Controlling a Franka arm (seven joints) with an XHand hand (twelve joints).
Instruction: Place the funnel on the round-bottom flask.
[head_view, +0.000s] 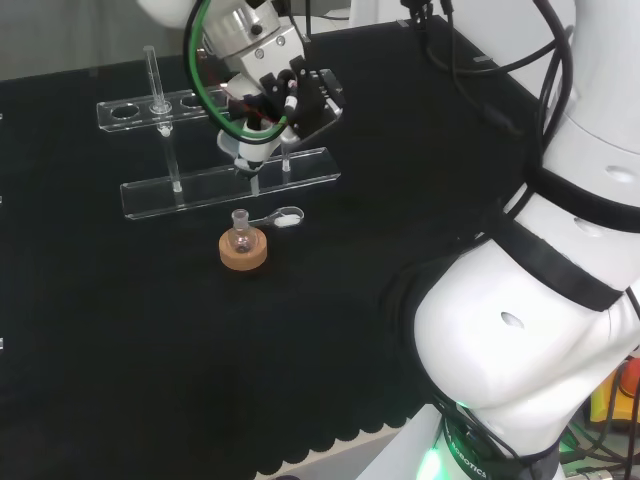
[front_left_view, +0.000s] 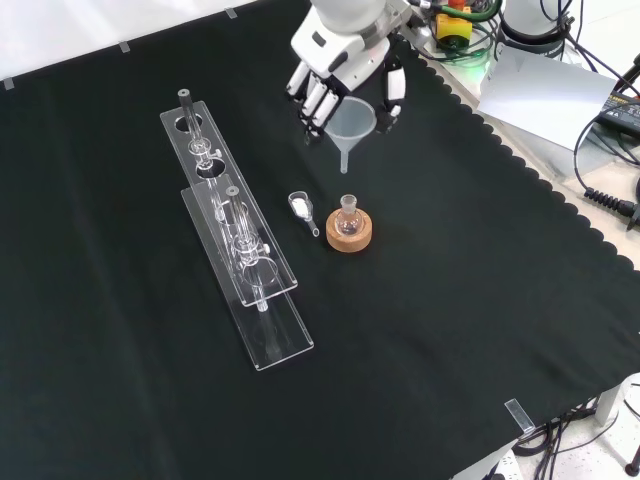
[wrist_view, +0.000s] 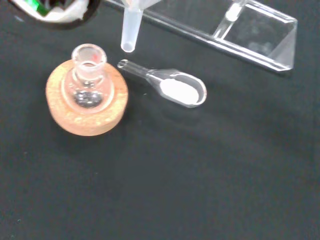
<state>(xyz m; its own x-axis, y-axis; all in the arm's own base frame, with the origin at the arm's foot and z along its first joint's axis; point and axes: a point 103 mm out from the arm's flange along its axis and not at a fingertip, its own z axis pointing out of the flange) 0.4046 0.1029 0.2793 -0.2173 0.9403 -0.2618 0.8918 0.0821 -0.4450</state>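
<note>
A small clear round-bottom flask stands upright on a cork ring near the middle of the cloth. The hand is curled round a translucent funnel, held in the air with its stem pointing down. In the front view the funnel hangs above and behind the flask, apart from it. In the wrist view the stem's tip sits just beside the flask's mouth, a little off it.
A small clear scoop with white powder lies flat next to the cork ring. A long clear test-tube rack holding a glass tube stands beyond it.
</note>
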